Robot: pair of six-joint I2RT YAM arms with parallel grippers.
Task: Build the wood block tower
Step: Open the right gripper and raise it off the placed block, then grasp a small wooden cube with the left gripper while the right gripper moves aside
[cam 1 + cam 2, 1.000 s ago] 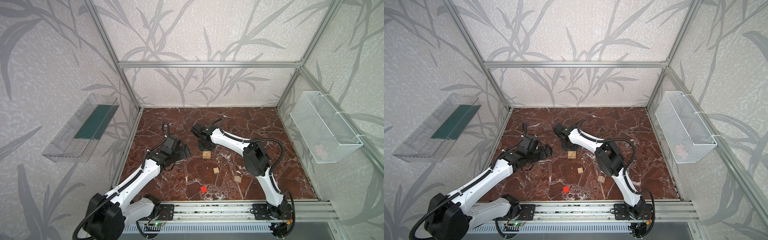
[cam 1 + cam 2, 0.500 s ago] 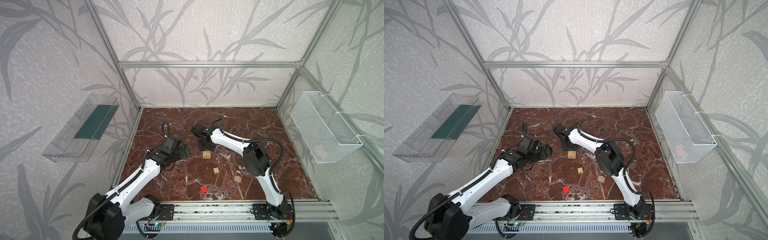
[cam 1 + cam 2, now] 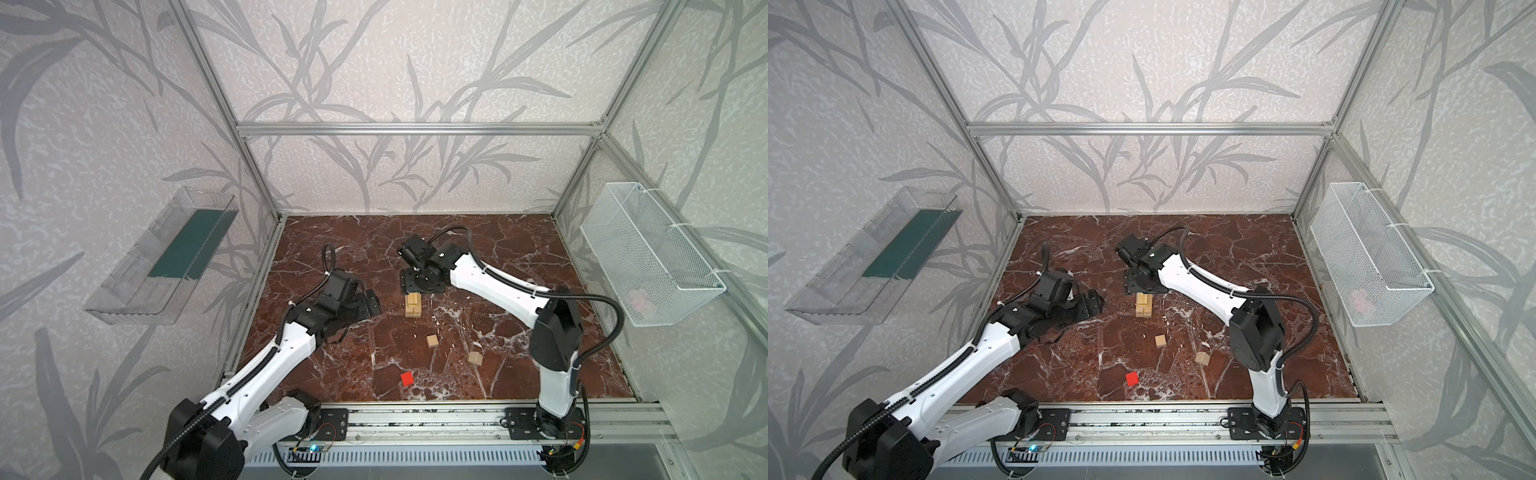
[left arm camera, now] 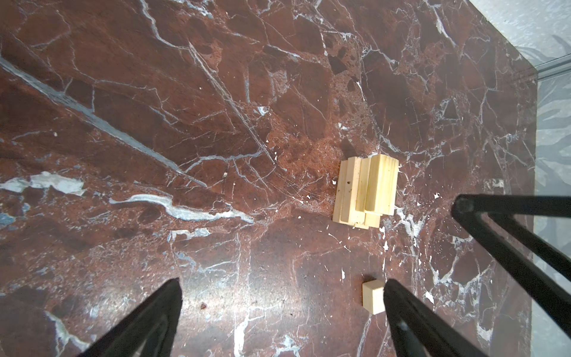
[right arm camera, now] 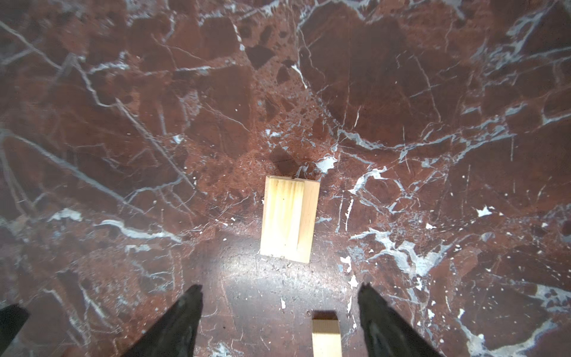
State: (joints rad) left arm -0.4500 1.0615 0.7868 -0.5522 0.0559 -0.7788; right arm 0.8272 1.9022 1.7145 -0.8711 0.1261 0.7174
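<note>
Pale bar stack (image 3: 413, 305) upright mid-table; two pale cubes (image 3: 432, 341) and red cube (image 3: 407, 378) lie loose, well apart, nearer front

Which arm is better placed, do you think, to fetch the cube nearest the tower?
Probably left: the cube lies by the open left gripper; the tower stands between it and the right gripper.

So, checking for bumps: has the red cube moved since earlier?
No; the red cube keeps its place against the front rail.

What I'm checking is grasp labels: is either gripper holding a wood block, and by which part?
Nothing is held: the left gripper and right gripper are both open, neither touching the tower.
</note>
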